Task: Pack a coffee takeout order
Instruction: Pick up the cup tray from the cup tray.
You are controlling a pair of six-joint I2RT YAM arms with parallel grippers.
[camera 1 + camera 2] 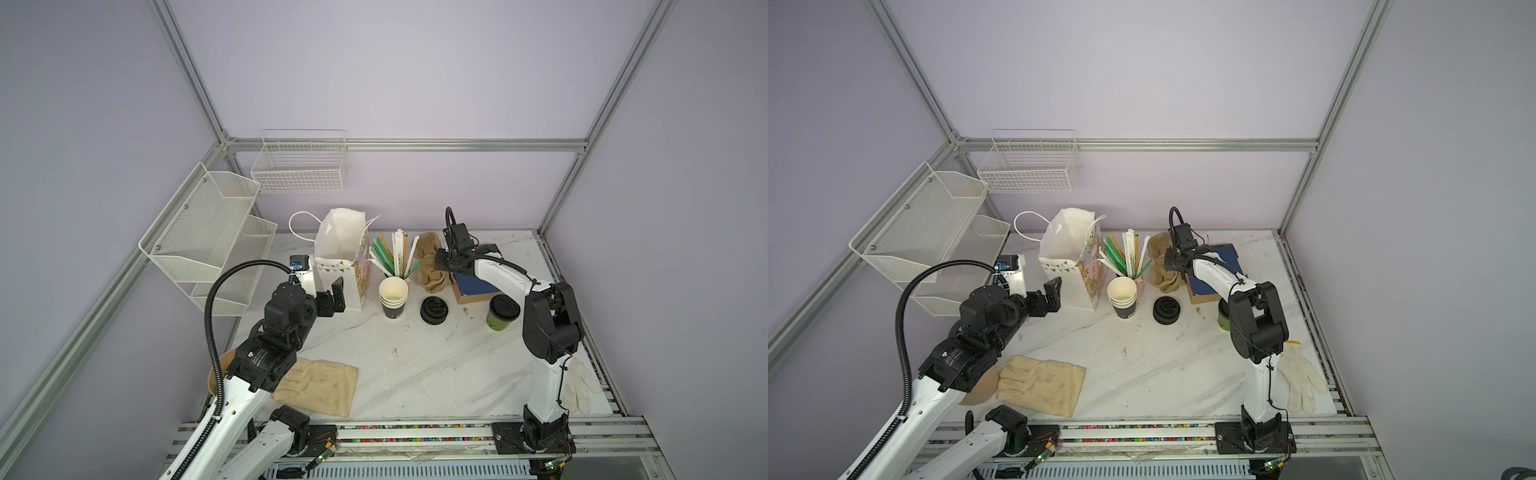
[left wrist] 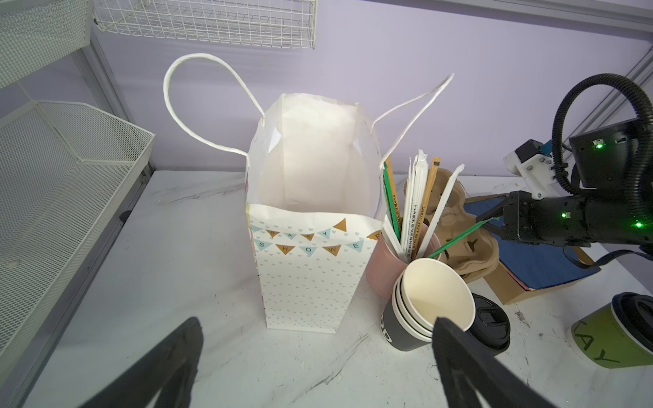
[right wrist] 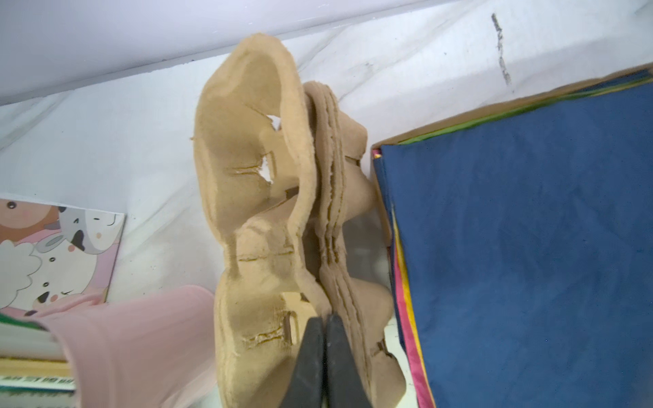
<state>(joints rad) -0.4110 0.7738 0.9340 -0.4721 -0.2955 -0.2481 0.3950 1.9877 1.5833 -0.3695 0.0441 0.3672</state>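
Left arm (image 1: 266,353) extended forward and inward, wrist level. Left gripper (image 1: 334,294): jaws spread wide. Right arm (image 1: 547,320) bent sharply at elbow, forearm reaching toward far side. Right gripper (image 3: 323,319): jaws pressed together.

In a top view the right arm (image 1: 1258,324) hides most of the green cup (image 1: 1223,321); the right wrist view crops the blue napkin (image 3: 530,229).

We're seeing both arms sporting white shells with black joints: left arm (image 1: 245,409) is wearing a ribbed black hose (image 1: 209,328), right arm (image 1: 547,386) is carrying thin black wire (image 1: 562,376) and glowing green LEDs (image 2: 565,214).
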